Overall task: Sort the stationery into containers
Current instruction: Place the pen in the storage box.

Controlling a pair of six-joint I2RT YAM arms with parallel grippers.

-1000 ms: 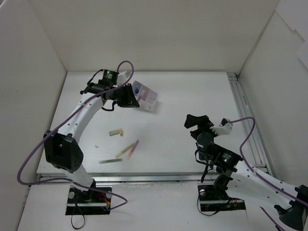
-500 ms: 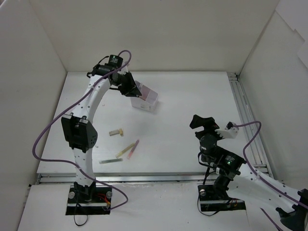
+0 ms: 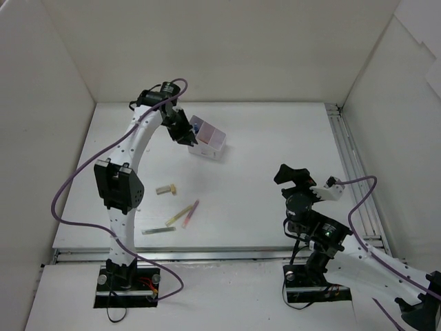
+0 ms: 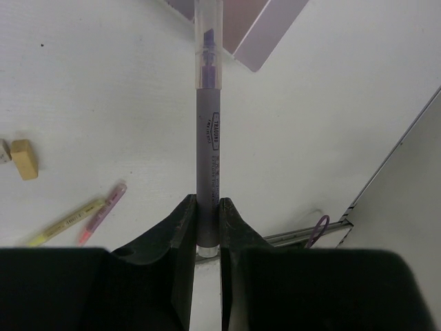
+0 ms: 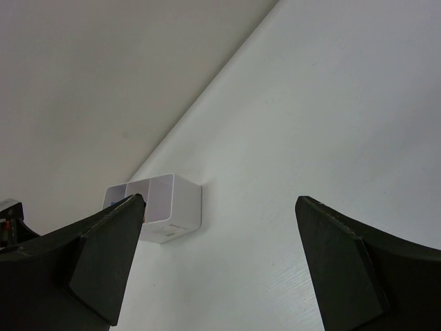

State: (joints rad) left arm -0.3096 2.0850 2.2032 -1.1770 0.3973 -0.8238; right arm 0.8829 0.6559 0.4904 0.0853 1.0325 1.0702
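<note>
The left pincer (image 4: pixel 207 207) clamps a grey pen (image 4: pixel 209 138), tip at the white box (image 4: pixel 269 34) on the bench (image 3: pixel 275 138) — likely the drop-in step, next calling for a release over a compartment — while the right pincer (image 5: pixel 219 207) gapes empty.

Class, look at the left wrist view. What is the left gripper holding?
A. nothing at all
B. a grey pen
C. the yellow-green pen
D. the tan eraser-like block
B: the left gripper is shut on the grey pen, while the tan block and the yellow-green pen lie loose on the table.
</note>
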